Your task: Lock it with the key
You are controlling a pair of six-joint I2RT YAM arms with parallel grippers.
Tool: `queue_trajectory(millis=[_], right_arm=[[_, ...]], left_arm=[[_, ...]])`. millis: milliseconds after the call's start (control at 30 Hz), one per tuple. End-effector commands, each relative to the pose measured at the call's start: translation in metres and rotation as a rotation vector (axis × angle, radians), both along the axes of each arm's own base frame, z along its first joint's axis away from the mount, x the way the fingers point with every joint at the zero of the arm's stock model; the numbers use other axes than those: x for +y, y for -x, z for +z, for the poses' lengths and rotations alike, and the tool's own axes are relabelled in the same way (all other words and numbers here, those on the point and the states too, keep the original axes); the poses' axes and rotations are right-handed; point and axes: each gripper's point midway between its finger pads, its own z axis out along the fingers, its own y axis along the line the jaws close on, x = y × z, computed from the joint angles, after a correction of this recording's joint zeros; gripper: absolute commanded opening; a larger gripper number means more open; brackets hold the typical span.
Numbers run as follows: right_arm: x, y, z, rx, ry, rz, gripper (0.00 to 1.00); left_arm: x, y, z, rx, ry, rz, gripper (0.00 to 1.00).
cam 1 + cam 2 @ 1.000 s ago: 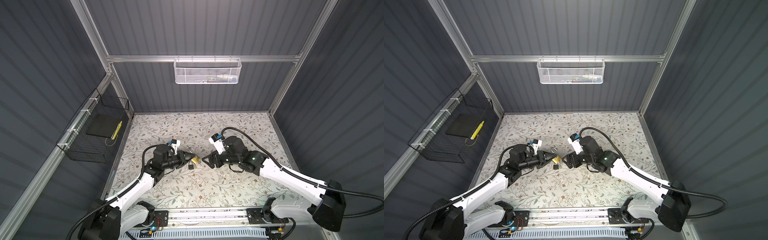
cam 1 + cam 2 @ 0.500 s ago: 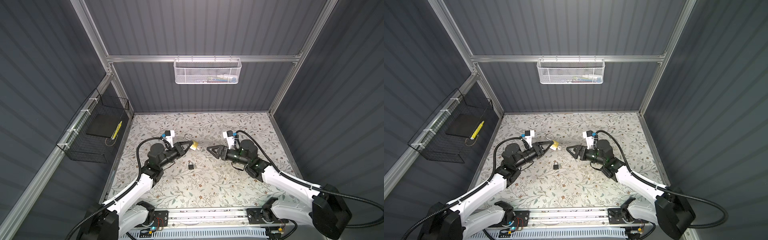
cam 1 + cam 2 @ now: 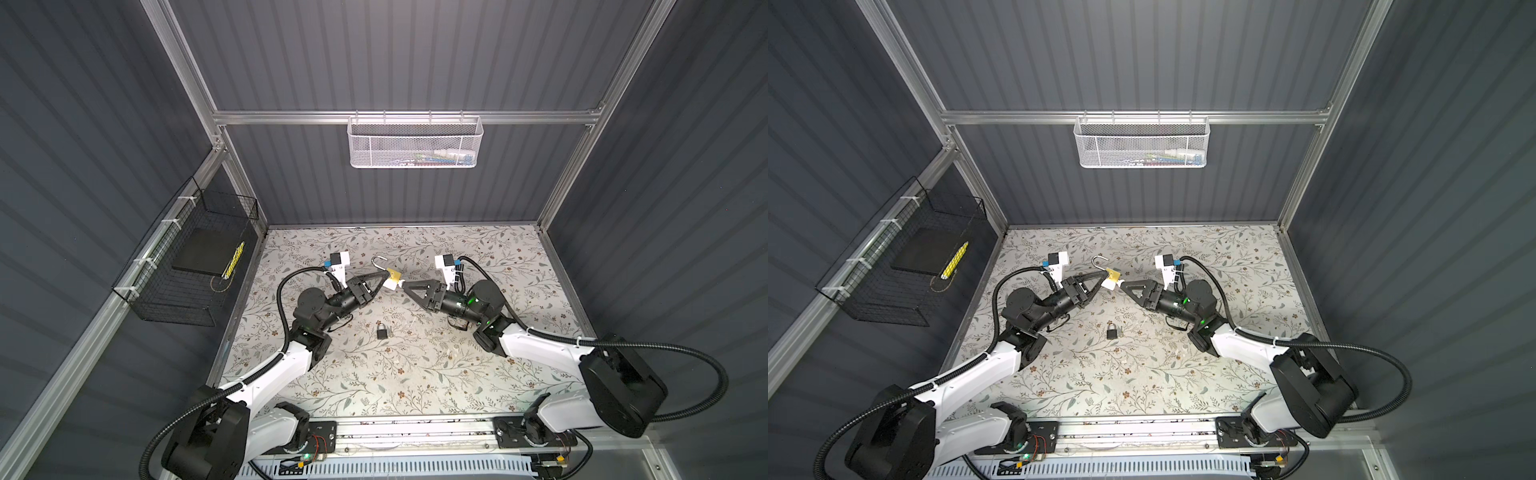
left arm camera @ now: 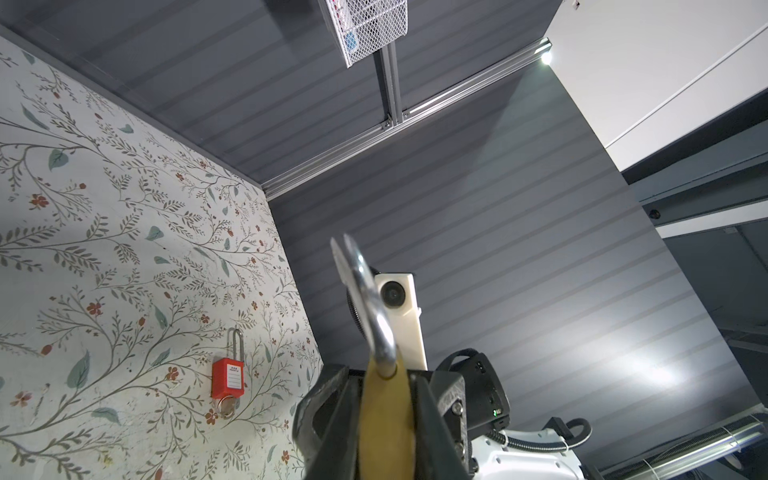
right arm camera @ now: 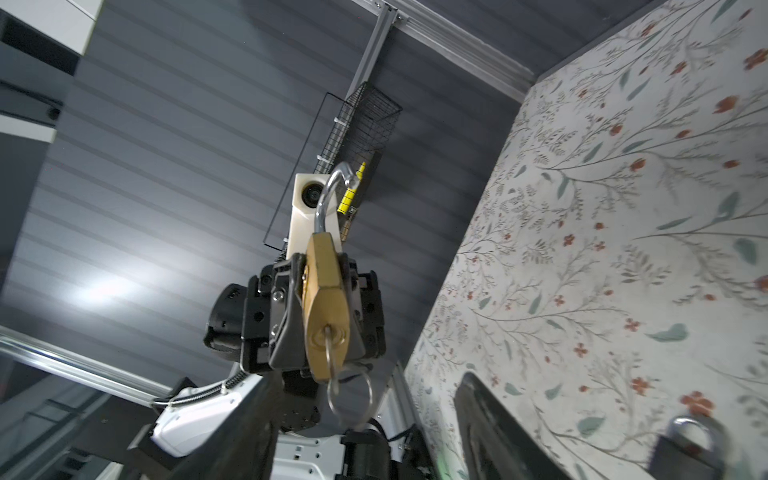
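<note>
Low in the centre of both top views, a black padlock (image 3: 382, 331) lies on the floral tabletop (image 3: 415, 374). Above it, mid-frame, the left gripper (image 3: 384, 275) clamps the brass padlock (image 3: 394, 274) by its flat sides, clear of the tabletop, with its shackle (image 3: 377, 261) swung open. A key (image 5: 329, 338) sits in the keyhole and its key ring (image 5: 349, 390) dangles. The right gripper (image 3: 405, 285) faces it from the right, jaws parted, tips just beside the key; whether they touch cannot be told. Top centre, a white mesh basket (image 3: 415, 145) hangs on the back wall.

Robot lab cell, alu frame (image 3: 291, 117), grey panels (image 3: 374, 54)
</note>
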Motion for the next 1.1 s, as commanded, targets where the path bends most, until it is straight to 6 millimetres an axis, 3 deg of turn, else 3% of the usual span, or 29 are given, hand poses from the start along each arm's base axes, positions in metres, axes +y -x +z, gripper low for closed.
queue_trajectory(millis=[0, 367, 700, 800, 967, 1067], right_arm=[[0.004, 0.006, 0.042, -0.081, -0.137, 0.042, 0.6], [0.022, 0.006, 0.045, -0.076, -0.146, 0.074, 0.44], [0.029, 0.008, 0.047, -0.083, -0.141, 0.094, 0.15], [0.029, 0.009, 0.046, -0.077, -0.135, 0.093, 0.07], [0.022, 0.01, 0.048, -0.098, -0.122, 0.074, 0.01], [0.016, 0.011, 0.047, -0.107, -0.098, 0.059, 0.0]], left_arm=[[0.001, 0.012, 0.033, -0.102, 0.055, -0.026, 0.0], [0.001, 0.014, 0.033, -0.104, 0.047, -0.032, 0.0], [0.0, 0.015, 0.033, -0.099, 0.047, -0.042, 0.01], [0.002, 0.016, 0.031, -0.093, 0.042, -0.035, 0.18], [0.005, 0.019, 0.028, -0.089, 0.014, -0.016, 0.51], [0.008, 0.02, 0.024, -0.076, -0.024, 0.005, 0.56]])
